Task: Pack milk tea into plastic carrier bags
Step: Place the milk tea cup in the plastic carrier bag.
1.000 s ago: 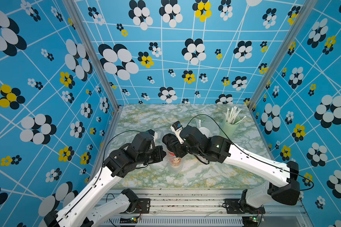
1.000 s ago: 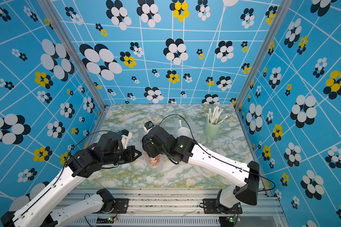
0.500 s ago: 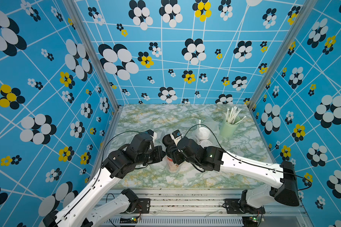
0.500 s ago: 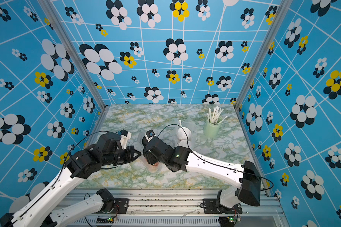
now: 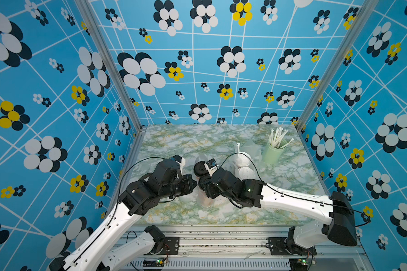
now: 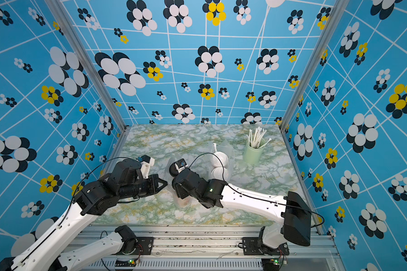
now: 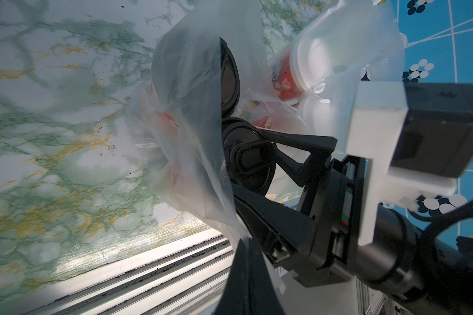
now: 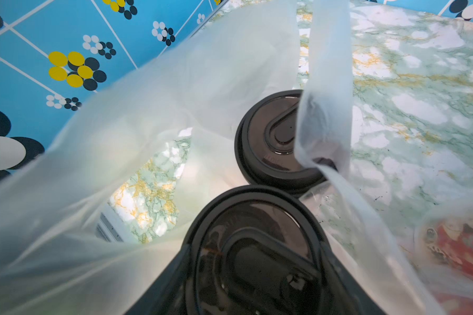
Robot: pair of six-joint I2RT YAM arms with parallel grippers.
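Toward 6 o'clock on the counter (image 5: pixel 174 140), the right hand (image 7: pixel 246 159) grips a black-lidded cup (image 8: pixel 257 259) from above, its fingers spread wide, one on each side of the dome lid. Just beside it at 12 o'clock stands a second black-lidded cup (image 5: pixel 200 168). A clear carrier bag (image 8: pixel 148 95) hangs open around both. The cups' red print shows through the film, and a handle strip lies across the farther lid. From 9 o'clock the left hand (image 5: pixel 194 184) is pressed together, pinching the bag's edge. Whether the held cup rests on the counter I cannot tell. At 2 o'clock two white-lidded cups (image 6: pixel 220 157) sit in a second bag (image 5: pixel 253 149), and a green cup of straws (image 5: pixel 273 152) stands just beyond them.
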